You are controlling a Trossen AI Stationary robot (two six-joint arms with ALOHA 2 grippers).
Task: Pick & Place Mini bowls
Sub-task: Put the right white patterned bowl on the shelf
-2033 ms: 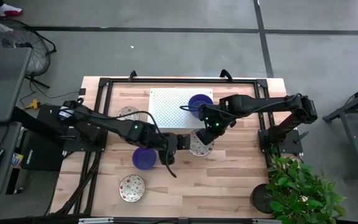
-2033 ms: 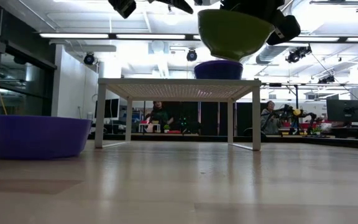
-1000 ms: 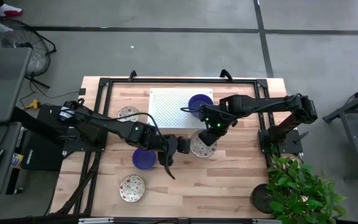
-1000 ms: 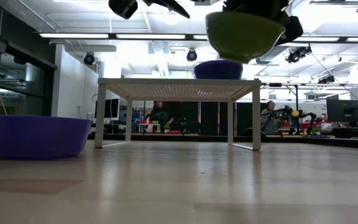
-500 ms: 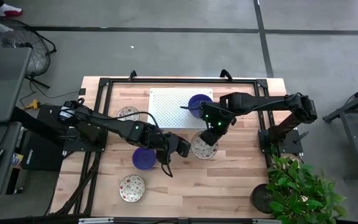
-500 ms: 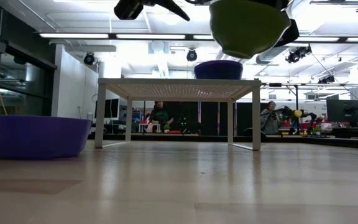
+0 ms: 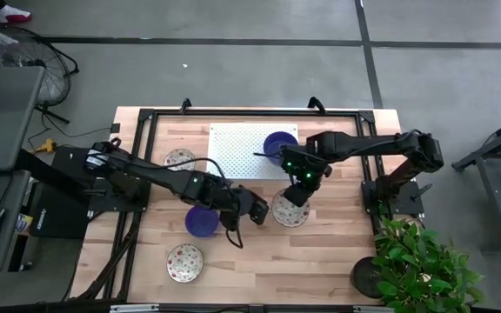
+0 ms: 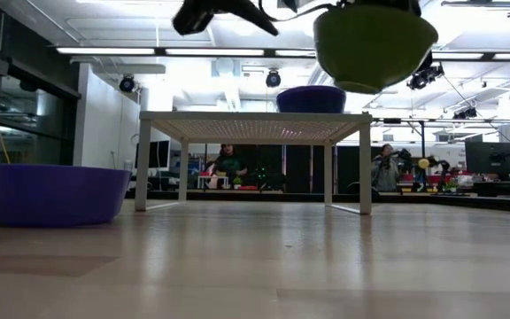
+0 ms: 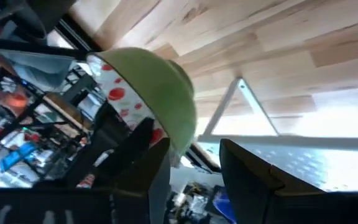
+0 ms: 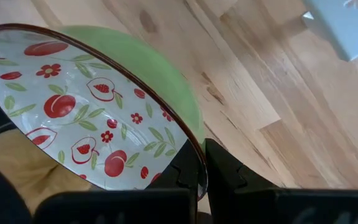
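Note:
A mini bowl (image 7: 290, 211), green outside with red fruit on white inside, hangs above the table's middle, and my right gripper (image 7: 299, 193) is shut on it. In the low view this bowl (image 8: 374, 44) is well clear of the tabletop. My left gripper (image 7: 257, 210) stands open just left of it, nothing between its fingers (image 9: 148, 163). One blue bowl (image 7: 279, 143) sits on the white perforated rack (image 7: 237, 149). Another blue bowl (image 7: 201, 222) rests on the wood. Two patterned bowls (image 7: 179, 159) (image 7: 184, 262) lie at the left. My right gripper pinches the patterned bowl's rim (image 10: 191, 149), one finger inside on the patterned face and one outside on the green wall. The fingers come from above, slanting down. The bowl hangs lifted clear of the table and tilted.
The rack (image 8: 255, 127) stands on legs at the table's far middle. A black frame rail (image 7: 146, 117) runs round the tabletop. A potted plant (image 7: 420, 261) sits beyond the near right corner. Bare wood (image 7: 320, 261) lies at the near right.
My right gripper has carried the patterned bowl a little toward the table's near edge and right; the bowl stays in the air. My left gripper has rolled about its own pointing line and hardly shifted, still open.

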